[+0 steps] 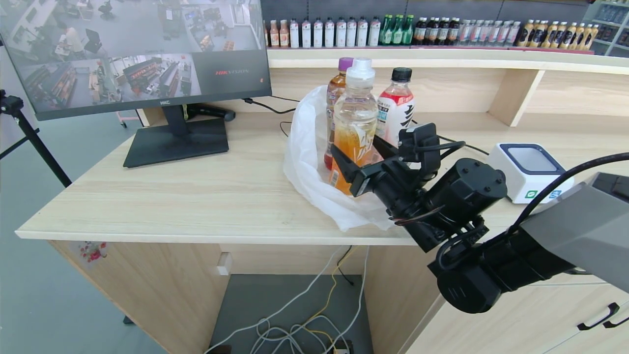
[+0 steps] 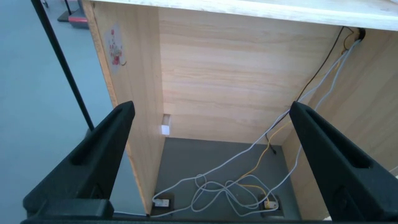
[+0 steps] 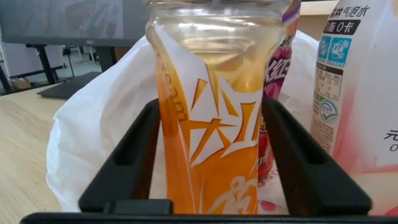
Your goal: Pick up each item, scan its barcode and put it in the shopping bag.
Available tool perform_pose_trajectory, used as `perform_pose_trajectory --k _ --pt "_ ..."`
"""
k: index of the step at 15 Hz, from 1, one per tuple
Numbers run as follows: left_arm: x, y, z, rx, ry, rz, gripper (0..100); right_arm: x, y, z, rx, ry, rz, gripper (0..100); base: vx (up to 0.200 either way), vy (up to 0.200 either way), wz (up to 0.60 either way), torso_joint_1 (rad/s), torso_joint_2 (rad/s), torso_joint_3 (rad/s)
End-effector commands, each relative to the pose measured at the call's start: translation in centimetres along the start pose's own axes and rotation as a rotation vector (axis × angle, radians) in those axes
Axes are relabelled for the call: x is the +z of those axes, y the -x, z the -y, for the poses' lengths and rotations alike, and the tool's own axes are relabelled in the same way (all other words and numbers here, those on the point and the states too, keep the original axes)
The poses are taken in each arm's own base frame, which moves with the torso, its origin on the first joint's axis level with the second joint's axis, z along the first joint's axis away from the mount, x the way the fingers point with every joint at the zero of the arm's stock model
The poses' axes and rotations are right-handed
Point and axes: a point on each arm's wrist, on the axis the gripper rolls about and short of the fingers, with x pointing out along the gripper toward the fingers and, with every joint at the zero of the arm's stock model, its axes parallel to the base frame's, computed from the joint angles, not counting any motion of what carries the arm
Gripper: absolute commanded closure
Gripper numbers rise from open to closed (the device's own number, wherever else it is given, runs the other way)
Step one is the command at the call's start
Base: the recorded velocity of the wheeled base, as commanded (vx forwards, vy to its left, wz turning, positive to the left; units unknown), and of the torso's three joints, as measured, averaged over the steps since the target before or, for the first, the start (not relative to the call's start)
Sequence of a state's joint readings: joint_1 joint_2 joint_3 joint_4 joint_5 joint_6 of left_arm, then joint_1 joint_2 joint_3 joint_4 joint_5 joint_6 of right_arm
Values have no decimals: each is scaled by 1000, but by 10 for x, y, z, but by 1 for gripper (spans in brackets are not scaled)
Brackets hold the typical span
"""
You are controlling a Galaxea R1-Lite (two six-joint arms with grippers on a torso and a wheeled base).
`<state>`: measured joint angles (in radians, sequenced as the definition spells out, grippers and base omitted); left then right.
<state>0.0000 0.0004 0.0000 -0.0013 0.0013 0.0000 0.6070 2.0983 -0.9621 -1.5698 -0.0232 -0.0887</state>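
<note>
The right gripper (image 1: pixel 361 155) has its fingers (image 3: pixel 127 158) opening on either side of the orange-labelled bottle (image 1: pixel 355 118), not gripping its lower body. The bottle stands upright with its base inside the open mouth of the white shopping bag (image 1: pixel 307 162) on the tabletop (image 1: pixel 196 191), just in front of a purple-capped bottle (image 1: pixel 339 88) and a black-capped bottle (image 1: pixel 397 110). The scanner (image 1: pixel 528 169) sits to the robot's right of the bag. The left gripper (image 2: pixel 211 155) hangs below the tabletop edge, fingers spread wide and holding nothing
</note>
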Motion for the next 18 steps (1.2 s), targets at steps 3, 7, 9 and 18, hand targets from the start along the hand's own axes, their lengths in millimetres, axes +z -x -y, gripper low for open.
perform_pose_trajectory --k 3,7,9,18 --pt "0 0 0 0 0 1 0 12 1 1 -2 -2 25 0 0 0 0 0 0 0" --pt "0 0 0 0 0 1 0 39 17 3 -1 -2 47 0 0 0 0 0 0 0" --pt "0 0 0 0 0 1 0 73 28 5 -6 -2 114 0 0 0 0 0 0 0" --pt "0 0 0 0 0 1 0 203 193 18 -72 47 359 0 0 0 0 0 0 0"
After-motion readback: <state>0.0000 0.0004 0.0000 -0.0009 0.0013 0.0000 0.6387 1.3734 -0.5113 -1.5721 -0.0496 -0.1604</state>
